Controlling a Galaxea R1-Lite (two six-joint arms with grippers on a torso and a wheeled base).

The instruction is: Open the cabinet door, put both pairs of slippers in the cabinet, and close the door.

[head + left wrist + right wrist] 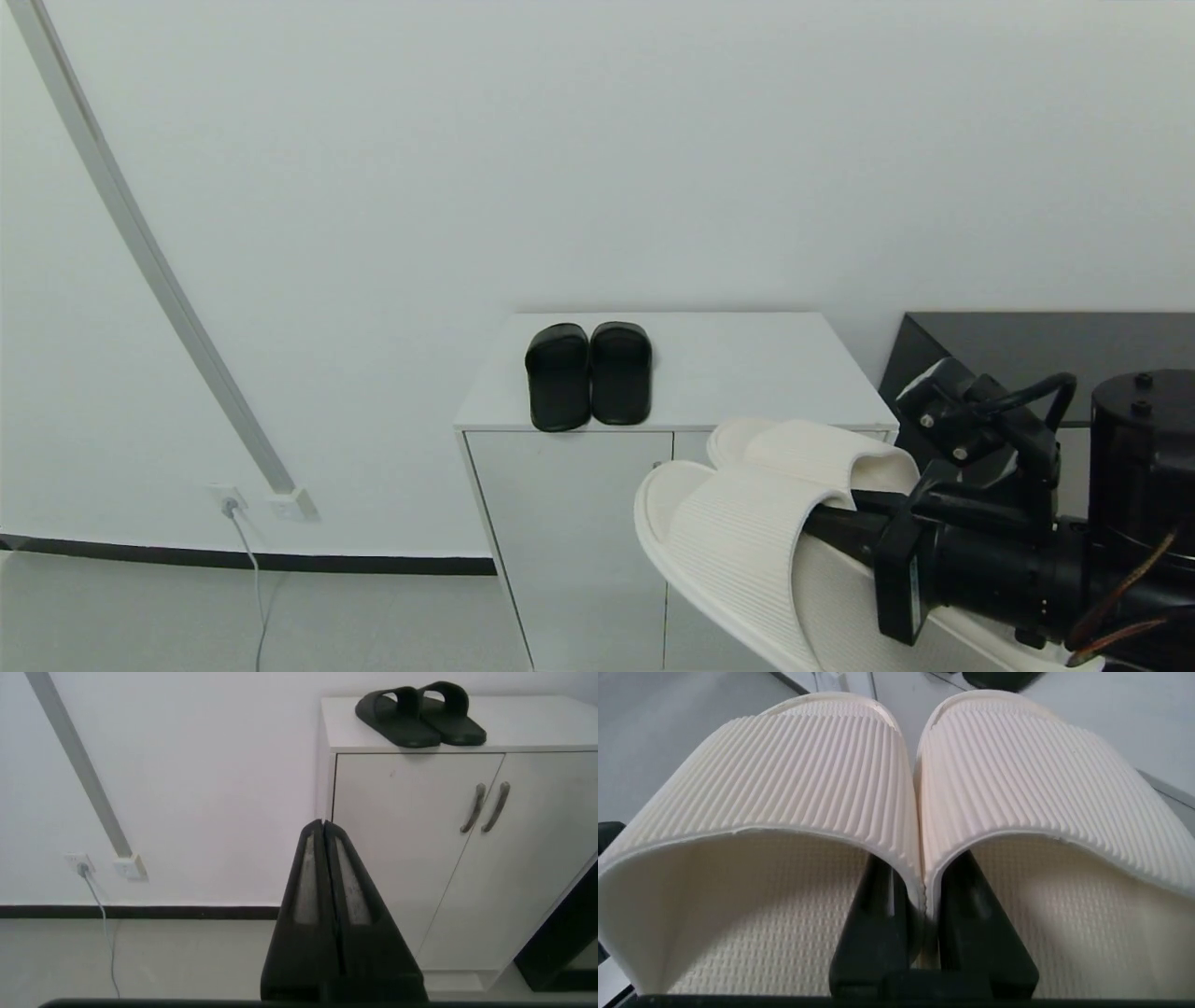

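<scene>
Black slippers (pixel 588 375) side by side on cabinet (pixel 560 523) top, centre frame. Both doors (pixel 402 849) shut. Right gripper (pixel 920 896) clamped on the white slippers (pixel 747 523), lower right, which cover part of the right door. Left gripper (pixel 324 835) fingers pressed together. Wall socket (pixel 229 499) with cable lower left. Dark panel (pixel 1046 341) at right edge.

A plain white wall (pixel 597 140) fills the background, crossed by a slanting grey cable duct (pixel 149 252) that ends beside a wall socket (pixel 227 499). A grey cord (pixel 257 579) hangs from the socket past the black skirting (pixel 233 558) to the pale grey floor (pixel 140 621). A dark panel (pixel 1046 345) stands at the right.
</scene>
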